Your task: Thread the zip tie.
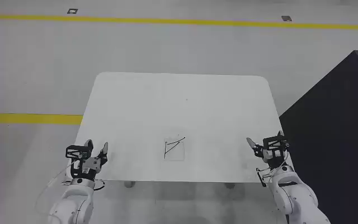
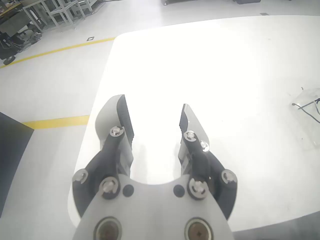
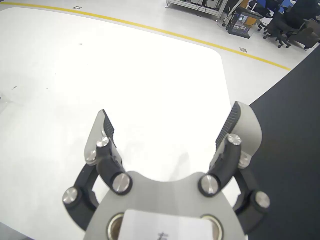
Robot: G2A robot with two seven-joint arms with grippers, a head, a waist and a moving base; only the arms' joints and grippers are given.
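A thin black zip tie [image 1: 174, 147] lies bent on a small clear sheet near the front middle of the white table [image 1: 184, 106]. Its dark strands [image 2: 310, 108] also show far off in the left wrist view. My left gripper [image 1: 95, 150] hovers open at the table's front left corner, well away from the tie, with nothing between its fingers [image 2: 125, 118]. At the front right corner my right gripper [image 1: 265, 144] is open wide and holds nothing; one of its fingers [image 3: 106, 128] is over the table, the other near the edge.
The clear plastic sheet [image 2: 307, 101] under the tie is flat on the table. A dark panel [image 1: 330, 112] stands just right of the table. Yellow floor lines [image 1: 168, 22] run behind and to the left. Racks and chairs stand far off in the room.
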